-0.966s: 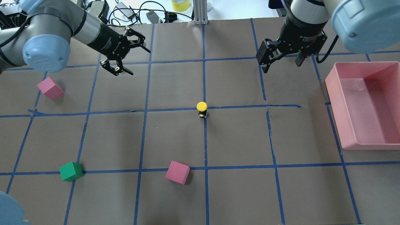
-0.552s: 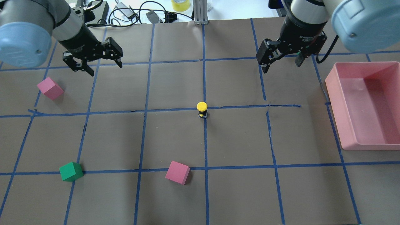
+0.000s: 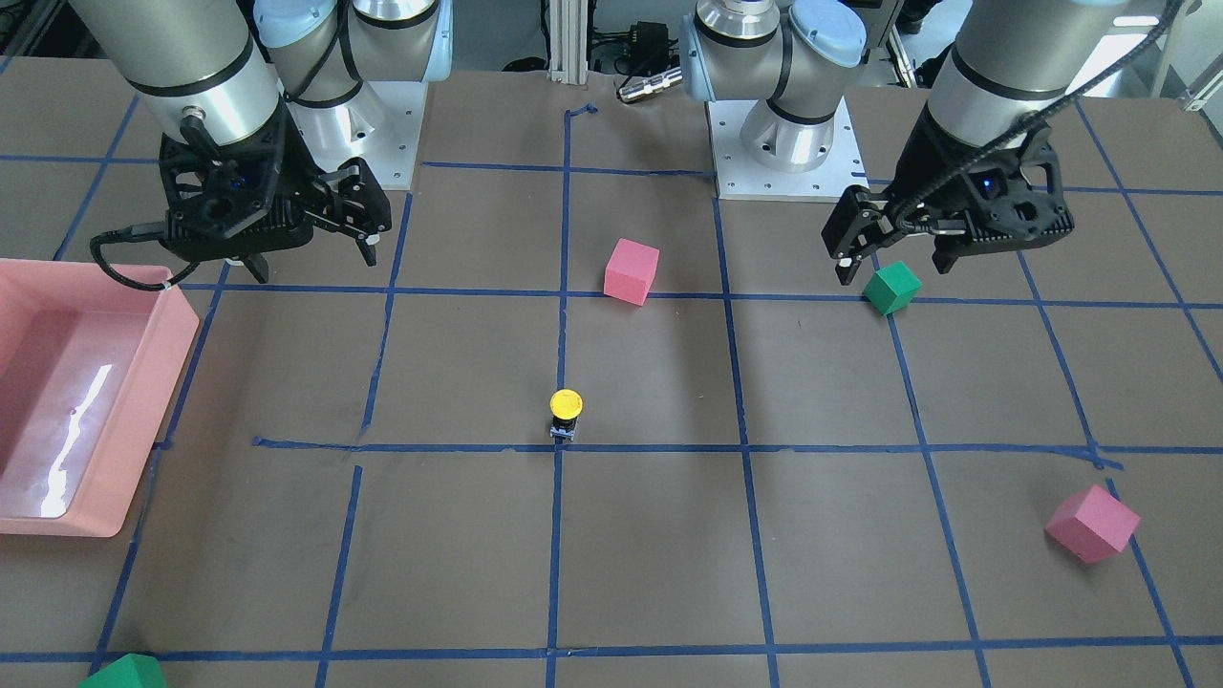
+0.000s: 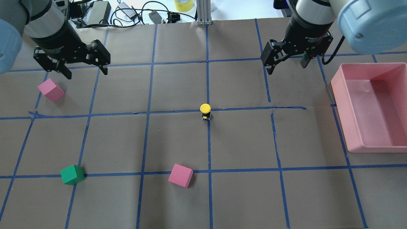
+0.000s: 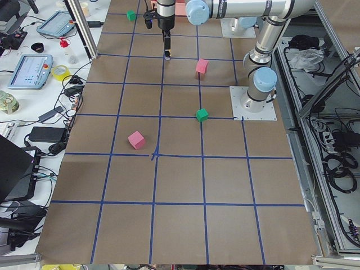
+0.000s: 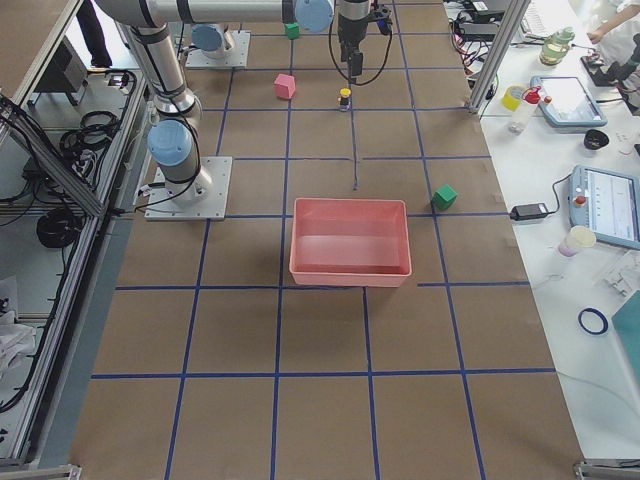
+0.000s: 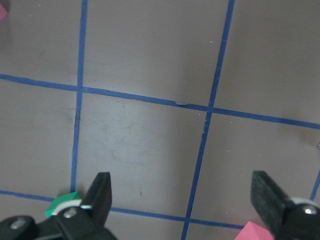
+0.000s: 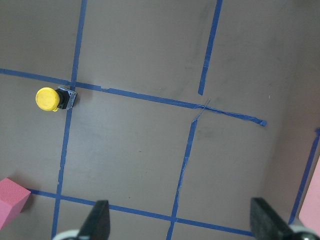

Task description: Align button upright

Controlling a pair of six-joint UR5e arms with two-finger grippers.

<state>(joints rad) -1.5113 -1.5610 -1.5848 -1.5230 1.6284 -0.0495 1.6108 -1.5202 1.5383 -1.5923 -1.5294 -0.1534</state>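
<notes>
button stands cap-up on blue tape; your left gripper and right gripper hang spread, empty, well apart. likely nothing left to hold.

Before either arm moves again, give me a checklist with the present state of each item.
1. The button stands upright, yellow cap on top: ok.
2. Its base sits flat on the table: ok.
3. The left gripper is open and empty: ok.
4. The right gripper is open and empty: ok.
5. Both grippers are apart from the button: ok.
6. The nearest pink cube lies apart from the button: ok.
</notes>
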